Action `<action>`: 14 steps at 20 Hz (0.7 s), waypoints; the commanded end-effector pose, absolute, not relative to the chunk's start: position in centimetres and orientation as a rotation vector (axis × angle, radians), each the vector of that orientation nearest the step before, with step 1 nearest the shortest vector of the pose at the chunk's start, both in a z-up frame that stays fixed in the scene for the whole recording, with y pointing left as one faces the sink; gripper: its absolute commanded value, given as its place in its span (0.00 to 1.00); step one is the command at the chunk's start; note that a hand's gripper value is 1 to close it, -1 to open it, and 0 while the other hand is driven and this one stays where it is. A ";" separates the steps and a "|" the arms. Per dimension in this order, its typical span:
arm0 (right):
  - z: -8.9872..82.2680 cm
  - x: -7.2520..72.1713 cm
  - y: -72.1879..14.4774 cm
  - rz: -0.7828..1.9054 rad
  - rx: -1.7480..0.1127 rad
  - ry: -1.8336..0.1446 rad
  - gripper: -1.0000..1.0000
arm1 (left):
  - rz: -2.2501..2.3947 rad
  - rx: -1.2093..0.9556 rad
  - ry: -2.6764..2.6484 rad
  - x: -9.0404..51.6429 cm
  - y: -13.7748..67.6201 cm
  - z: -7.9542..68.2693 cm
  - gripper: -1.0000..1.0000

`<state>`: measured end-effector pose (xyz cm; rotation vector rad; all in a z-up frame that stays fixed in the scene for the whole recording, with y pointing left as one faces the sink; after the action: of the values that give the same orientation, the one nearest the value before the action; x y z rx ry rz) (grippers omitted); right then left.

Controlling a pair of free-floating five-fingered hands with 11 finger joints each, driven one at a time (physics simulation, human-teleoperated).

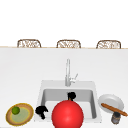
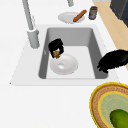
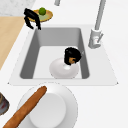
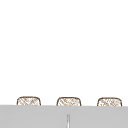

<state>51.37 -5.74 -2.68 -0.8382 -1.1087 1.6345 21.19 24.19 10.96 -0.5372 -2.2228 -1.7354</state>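
Right hand (image 2: 56, 47) seen low in sink (image 2: 100, 72), fingers curled round small brown object (image 2: 56, 53), kind not discernible, held just above rim of white bowl (image 2: 64, 64) on sink floor. Left hand (image 1: 41, 111) hung at sink's front left corner, fingers curled, nothing held, near woven plate (image 1: 20, 114) with lime (image 1: 16, 110). Baguette (image 3: 25, 107) laid across white plate (image 3: 62, 107) on table (image 1: 25, 75).

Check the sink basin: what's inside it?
Inside the sink: a white bowl on the floor, and the right hand above its rim, curled round a small brown thing. A red ball hides the bowl in the front view.
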 end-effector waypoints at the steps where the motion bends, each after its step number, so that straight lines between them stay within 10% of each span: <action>1: -0.8 51.0 -7.2 1.558 -0.808 -1.174 1.00 | -1.735 -0.537 -2.223 21.2 24.2 11.0 0.50; 14: 5.6 50.5 -10.6 1.488 -0.803 -1.180 1.00 | -1.735 -0.537 -2.223 21.2 24.2 11.0 0.50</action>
<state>50.54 -10.20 4.13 -0.8094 -1.1509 1.5966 21.19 24.19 10.96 -0.5372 -2.2228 -1.7354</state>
